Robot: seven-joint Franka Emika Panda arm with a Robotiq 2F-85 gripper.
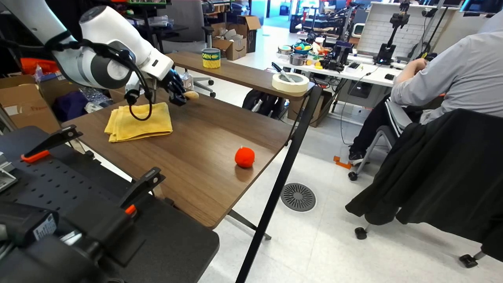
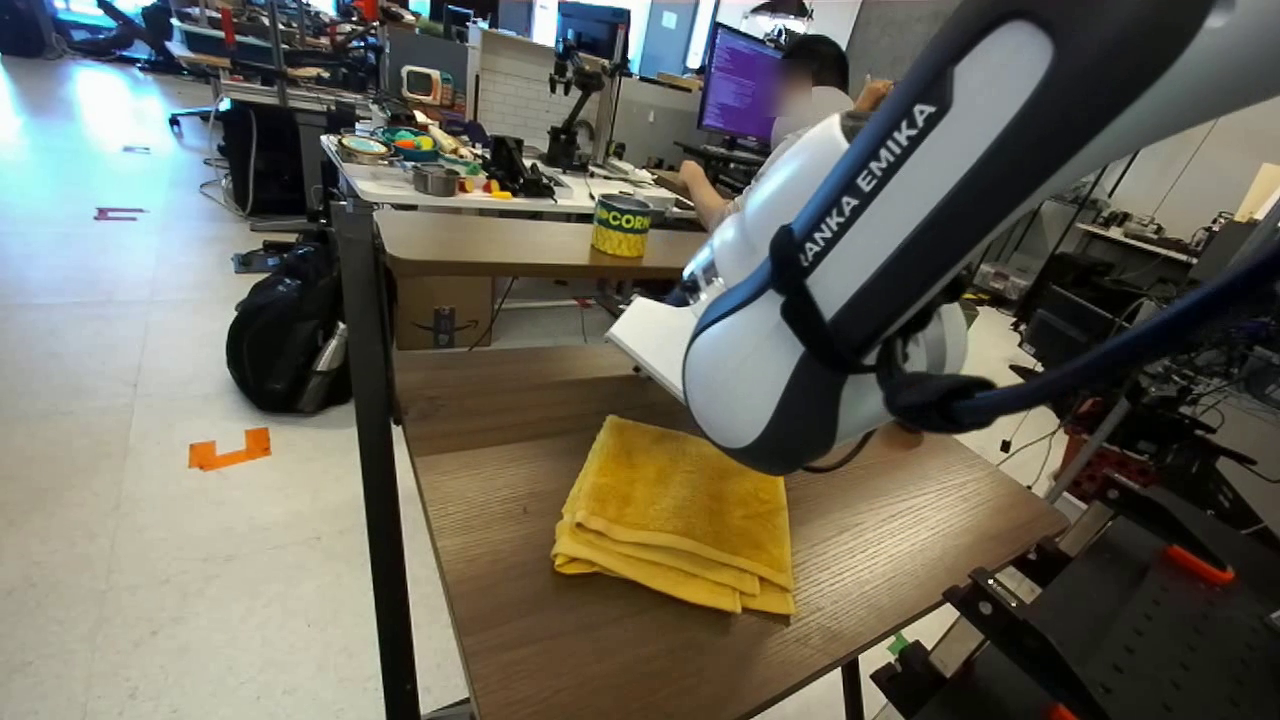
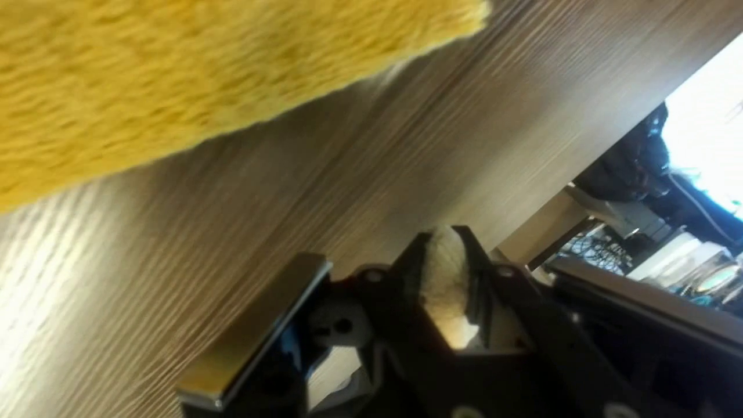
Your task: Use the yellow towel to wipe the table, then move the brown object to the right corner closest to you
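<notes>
My gripper (image 3: 446, 244) is closed on the brown object (image 3: 444, 281), pinching it between 2 dark fingers. I get that grip best from the wrist, though the lower part of the gripper blurs into black shapes there. The frame cuts off the yellow towel (image 3: 174, 87) in that view, leaving me an edge and 1 corner. The brown object sits near the towel but apart from it.

In an exterior view, I see just the rounded tip of the brown object poking past the fingers, off the towel on the side toward the corn can (image 1: 211, 58). A black cable (image 1: 149, 96) hangs in front of the towel and hides a strip of it. Whether the brown object touches the table (image 1: 204, 133) or hangs above it, I cannot tell. The red ball (image 1: 245, 158) lies well apart from the towel.

In an exterior view, the arm (image 2: 740, 370) blocks my gripper and the brown object completely and overlaps the towel's side, but the towel's folded layers come through more clearly. The can, beyond the towel on a raised shelf (image 2: 480, 240), shows in both exterior views.
</notes>
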